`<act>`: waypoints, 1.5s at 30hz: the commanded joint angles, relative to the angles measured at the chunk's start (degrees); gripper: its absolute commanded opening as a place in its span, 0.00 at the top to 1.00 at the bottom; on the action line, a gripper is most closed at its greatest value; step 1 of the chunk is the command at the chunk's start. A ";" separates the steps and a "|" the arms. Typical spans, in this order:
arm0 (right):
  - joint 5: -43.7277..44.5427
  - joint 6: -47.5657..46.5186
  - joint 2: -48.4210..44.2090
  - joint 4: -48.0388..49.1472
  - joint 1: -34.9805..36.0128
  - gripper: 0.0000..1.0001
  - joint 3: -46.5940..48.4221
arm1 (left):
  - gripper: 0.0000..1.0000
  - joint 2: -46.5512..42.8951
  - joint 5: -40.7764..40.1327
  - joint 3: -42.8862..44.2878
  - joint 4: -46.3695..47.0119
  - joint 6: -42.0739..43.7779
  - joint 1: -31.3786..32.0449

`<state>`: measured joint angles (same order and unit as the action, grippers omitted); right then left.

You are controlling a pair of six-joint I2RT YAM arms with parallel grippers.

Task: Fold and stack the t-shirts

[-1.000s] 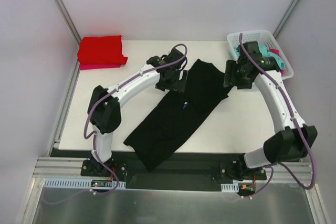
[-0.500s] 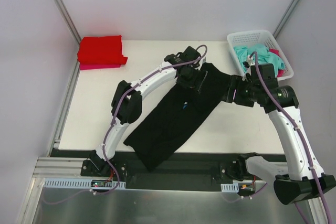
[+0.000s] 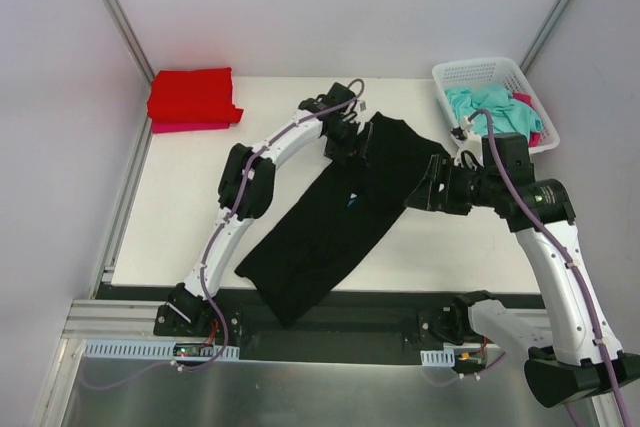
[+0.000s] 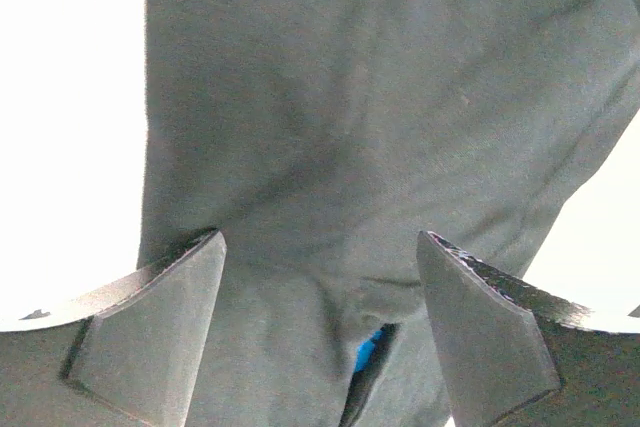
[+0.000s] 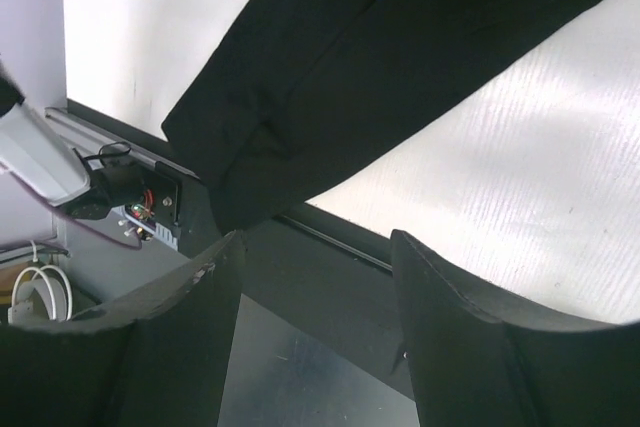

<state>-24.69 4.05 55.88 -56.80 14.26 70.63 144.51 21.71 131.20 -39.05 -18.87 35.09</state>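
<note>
Left claw (image 3: 352, 145) fingers apart, low over far end of the black t-shirt (image 3: 330, 217) on the worktop (image 3: 190, 197); right claw (image 3: 418, 192) apart, empty, by the shirt's right edge.

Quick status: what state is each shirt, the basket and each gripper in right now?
Black t-shirt: folded lengthwise, lying diagonally, near end hanging over the table edge.
Red t-shirt: folded, stacked on a folded pink one.
Basket: upright, holding teal and pink cloth.
Teal t-shirt: crumpled in the basket.
Left gripper: open, empty, over the black t-shirt.
Right gripper: open, empty.
</note>
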 commanded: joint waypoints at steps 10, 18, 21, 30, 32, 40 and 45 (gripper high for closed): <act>-4.67 -0.98 -3.14 -2.79 0.33 0.36 3.02 | 0.24 0.17 -0.53 -5.77 3.98 -7.94 -9.78; -4.41 -1.50 -3.15 -3.14 0.24 0.35 -0.05 | 0.24 -2.21 -3.17 -12.63 6.00 -8.28 -12.15; -2.31 -1.95 -2.45 -2.36 0.50 0.35 -2.42 | 0.25 -4.58 -3.61 -14.82 6.61 -8.28 -12.15; 14.39 -1.51 12.57 4.30 0.68 0.34 -1.73 | 0.22 -28.21 -18.10 -29.93 2.50 -4.95 -7.85; 17.47 -1.33 19.95 5.81 0.51 0.34 0.20 | 0.21 -33.48 -21.17 -35.64 0.82 -4.86 -6.36; 26.25 -0.37 47.03 4.67 -0.99 0.33 21.10 | 0.21 -47.03 -28.04 -55.76 -3.49 -7.40 -0.47; 25.65 0.43 56.69 5.29 -4.68 0.39 27.88 | 0.22 -50.20 -29.80 -61.84 -2.44 -9.95 2.17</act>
<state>-1.78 3.03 108.79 -50.72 12.43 92.53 97.06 -3.95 73.36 -39.81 -26.61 35.92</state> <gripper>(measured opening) 0.650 0.789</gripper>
